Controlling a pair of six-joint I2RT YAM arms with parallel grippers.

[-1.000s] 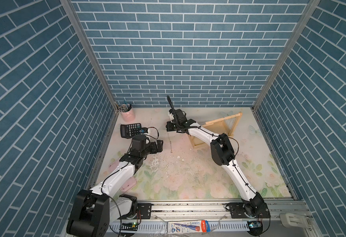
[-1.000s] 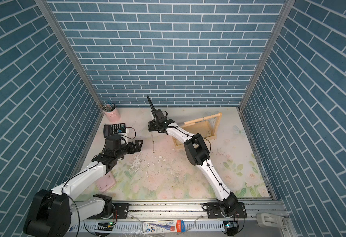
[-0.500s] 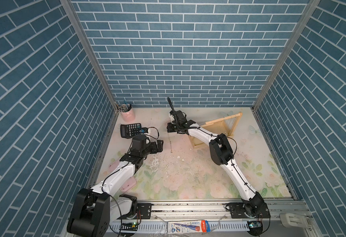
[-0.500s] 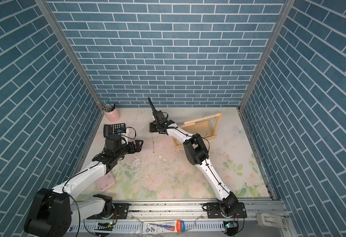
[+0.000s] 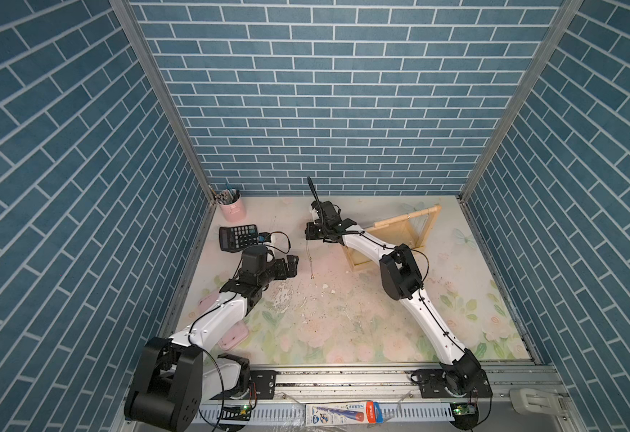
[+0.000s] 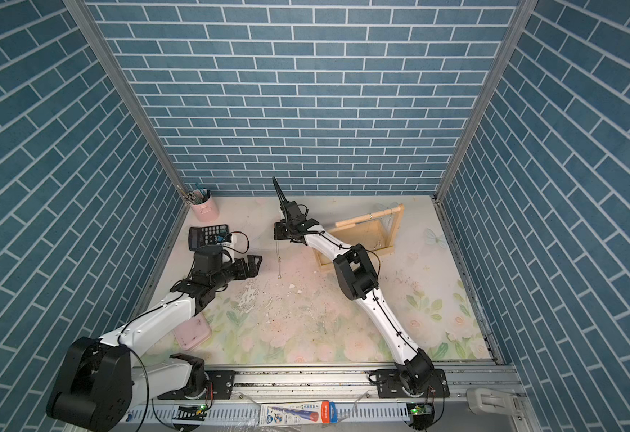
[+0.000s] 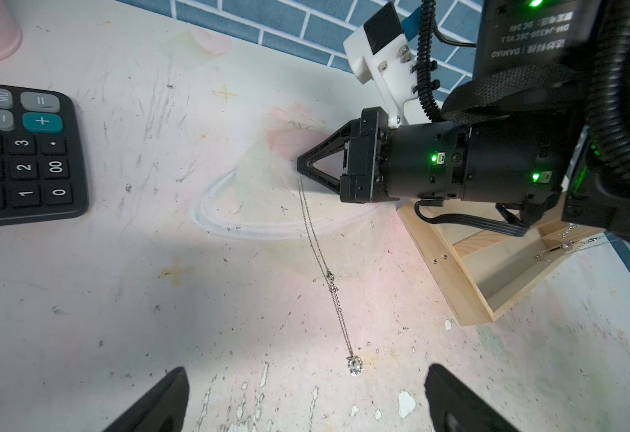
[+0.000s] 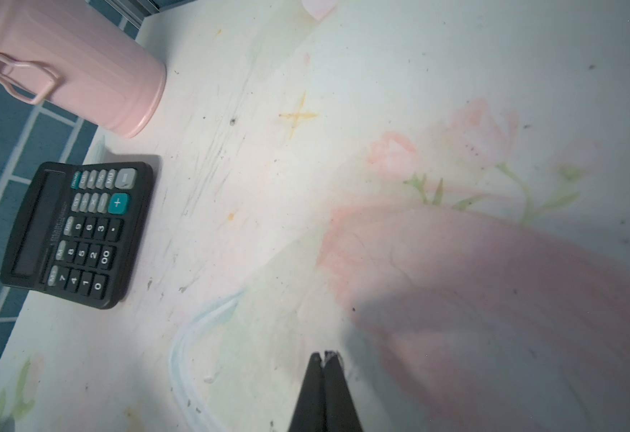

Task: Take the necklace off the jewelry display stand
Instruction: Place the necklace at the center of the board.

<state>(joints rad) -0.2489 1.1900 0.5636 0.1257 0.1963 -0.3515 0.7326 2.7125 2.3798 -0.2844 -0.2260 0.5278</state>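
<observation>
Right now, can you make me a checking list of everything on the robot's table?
Surface: flowery mat, paint chipped in the middle.
Job's things: necklace lies mostly on the table, clear of the jewelry display stand; another chain hangs on its bar.
Clutter: calculator, pink cup, pink case under the left arm.
End effectors: right end effector shut on the necklace; left end effector open, empty.
Cables: black loops at both wrists.
Surroundings: blue brick walls.

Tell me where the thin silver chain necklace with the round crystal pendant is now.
In the left wrist view the necklace lies stretched on the table, its top end in the shut right gripper, clear of the pale wooden display stand, between it and the black calculator.
</observation>
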